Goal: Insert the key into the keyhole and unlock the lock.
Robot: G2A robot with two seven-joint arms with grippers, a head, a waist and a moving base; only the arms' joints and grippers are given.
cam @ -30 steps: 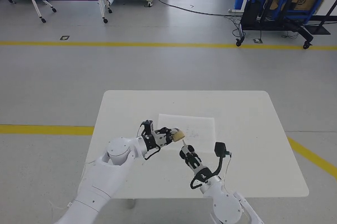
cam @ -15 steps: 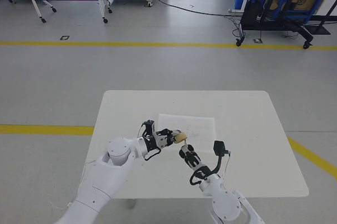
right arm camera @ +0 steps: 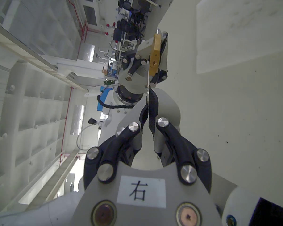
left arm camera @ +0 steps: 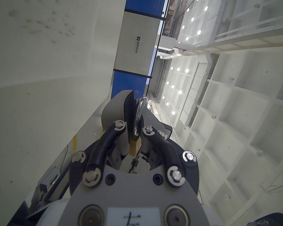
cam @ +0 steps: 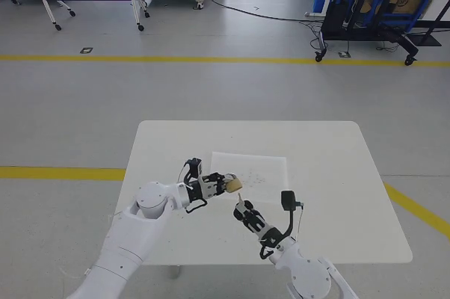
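Note:
Above the white table (cam: 344,149), my left gripper (cam: 219,184) is shut on a brass padlock (cam: 233,183). In the left wrist view the padlock's silver shackle (left arm camera: 139,112) and a bit of its brass body (left arm camera: 135,145) sit between the fingers. My right gripper (cam: 241,208) is just in front of and to the right of the padlock, shut on a thin silver key (right arm camera: 147,79). The key blade points at the padlock's (right arm camera: 155,54) keyhole end, its tip right beside the brass body. Whether the tip is inside the keyhole I cannot tell.
A white mat (cam: 249,168) with small marks lies flat on the table just behind both grippers. The table spreads bare to the right and toward the far edge. A black cable and module (cam: 289,200) ride on the right arm.
Both grippers have drifted slightly left and toward the table's near edge, with the padlock and the key still held. The key tip stays close to the padlock.

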